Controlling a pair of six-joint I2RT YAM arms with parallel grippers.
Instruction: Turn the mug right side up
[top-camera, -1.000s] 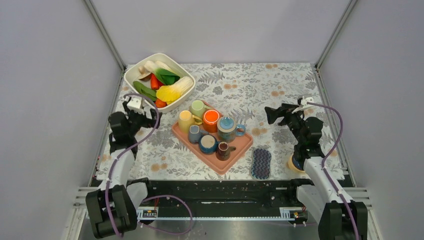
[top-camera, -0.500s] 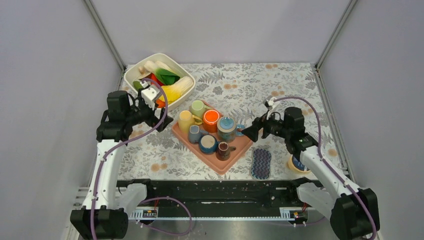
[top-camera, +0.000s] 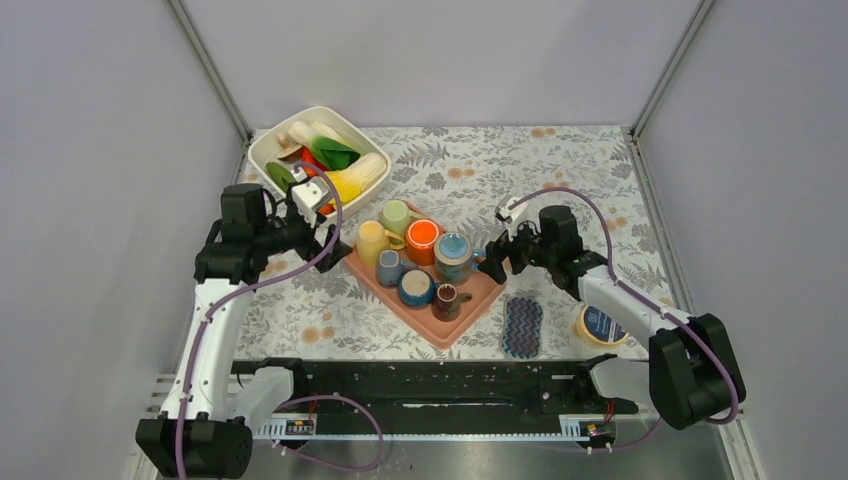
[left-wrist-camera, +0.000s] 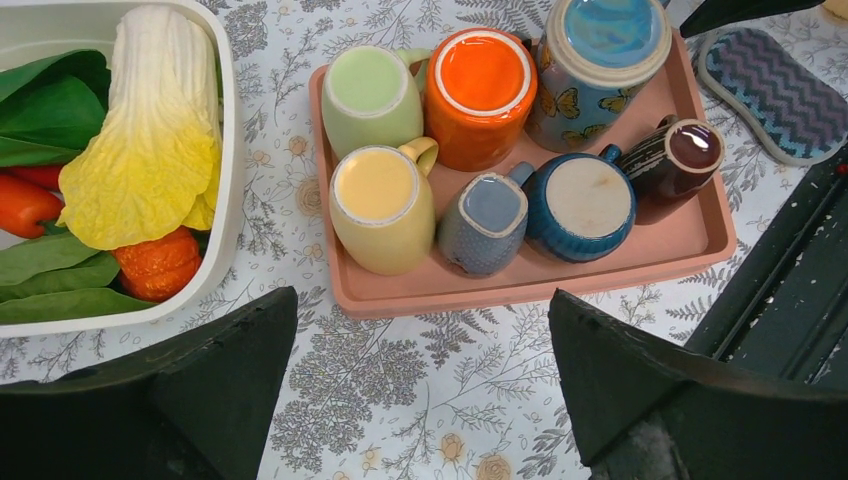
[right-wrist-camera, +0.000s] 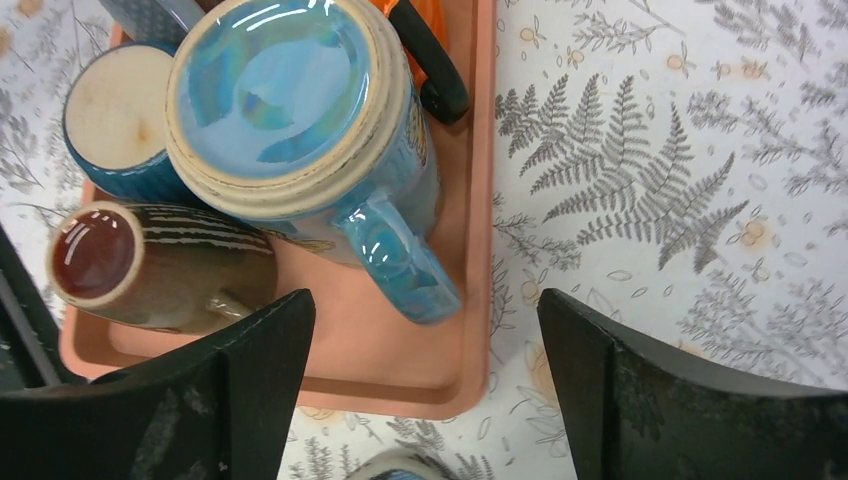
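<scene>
Right gripper (right-wrist-camera: 425, 310) is spread wide and holds nothing, with both black fingers (right-wrist-camera: 235, 385) off to either side and touching nothing. The blue mug (right-wrist-camera: 290, 100) sits bottom-up on the pink tray (right-wrist-camera: 480, 150) right in front of it, glossy base facing the wrist camera. Its handle (right-wrist-camera: 400, 265) pokes out toward the gap between the fingers, with its end about level with the fingertips and clear of both. From the top camera that gripper (top-camera: 497, 262) sits just beside the mug (top-camera: 453, 255) at the tray's right edge. Left gripper (left-wrist-camera: 420, 310) is wide apart too and empty, hanging over the fern-print tablecloth (left-wrist-camera: 400, 400) just short of the tray. The mug's side has a butterfly print; the label on the tape roll (top-camera: 600, 325) is too small to read.
</scene>
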